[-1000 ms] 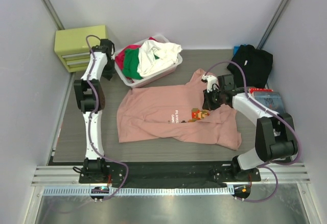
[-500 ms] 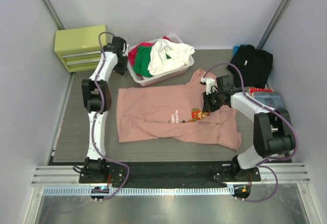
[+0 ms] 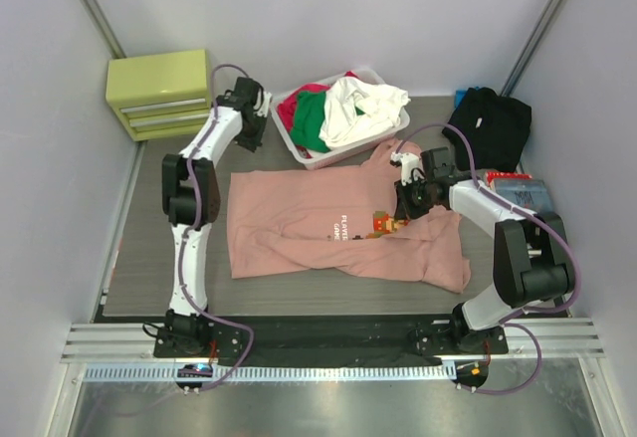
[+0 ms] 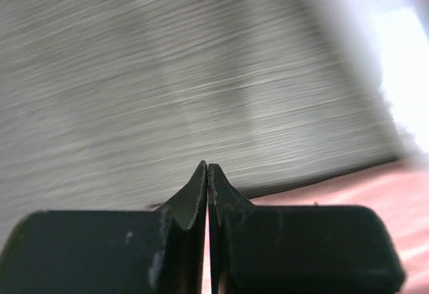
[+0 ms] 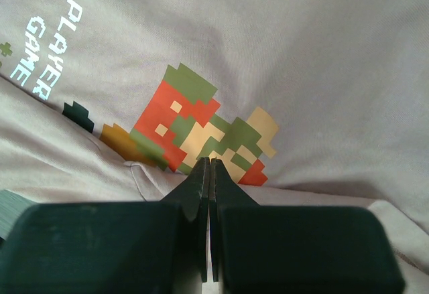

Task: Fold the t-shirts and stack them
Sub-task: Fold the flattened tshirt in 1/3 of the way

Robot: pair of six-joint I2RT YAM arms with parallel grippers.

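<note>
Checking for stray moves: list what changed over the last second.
The laundry basket slid right, with the shut left gripper travelling beside it, apparently pushing it. Nothing was gripped or released. The right gripper stayed shut over the pink t-shirt; that shirt and the black t-shirt lie unmoved.

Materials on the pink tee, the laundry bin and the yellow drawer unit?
Pink tee: soft matte knit, likely cotton; it lies in creases and the print looks flat. Laundry bin: probably white plastic, with a thin, smooth moulded rim. Yellow drawer unit: hard box with an even matte colour, plastic or painted metal; can't tell which.
</note>
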